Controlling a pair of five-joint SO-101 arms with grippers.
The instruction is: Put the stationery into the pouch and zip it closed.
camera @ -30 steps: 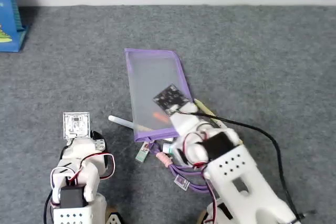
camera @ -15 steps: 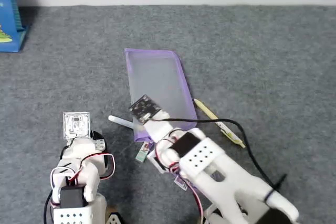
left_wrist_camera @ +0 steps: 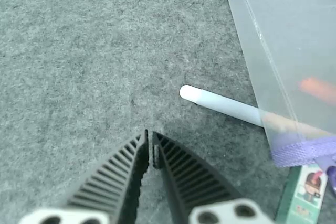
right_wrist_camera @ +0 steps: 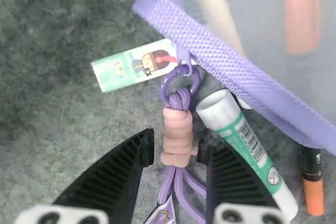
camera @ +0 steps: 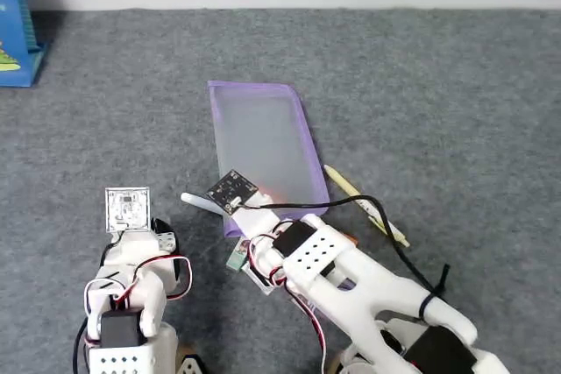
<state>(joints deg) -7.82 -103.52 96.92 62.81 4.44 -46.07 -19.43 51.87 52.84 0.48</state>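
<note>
The right claw (right_wrist_camera: 177, 142) stands over the near end of the pouch (camera: 263, 137), jaws parted a little. Between them hangs the pull cord (right_wrist_camera: 181, 100), with its pink bead (right_wrist_camera: 178, 135) in the gap. As far as I can tell, neither jaw presses on the bead. The cord's long axis runs straight from the pouch mouth back toward the claw, so the jaws sit either side of it, not across it. An eraser lies by the cord's ring, to one side.

The left claw (left_wrist_camera: 150, 142) is pinched shut on nothing and hovers low over the grey surface (camera: 456, 85). The white pen (left_wrist_camera: 220, 103) lies just ahead of it. The pen's capped end is out in the open and its other end is tucked under the corner of the pouch.

The pouch is not ready for zipping, I would say. A glue stick (right_wrist_camera: 244, 148) lies just beside the bead, its cap up against the purple rim and its body outside. An orange marker (right_wrist_camera: 313, 184) lies outside too, near the rim. A yellow pen (camera: 361, 203) lies on the surface beyond the right arm, apart from the pouch.

The right arm is plainly nearer the cord (the bead is already between its jaws). The left is nearer the white pen. If the cord is pulled along the mouth now, the glue stick looks likely to block the slider.
</note>
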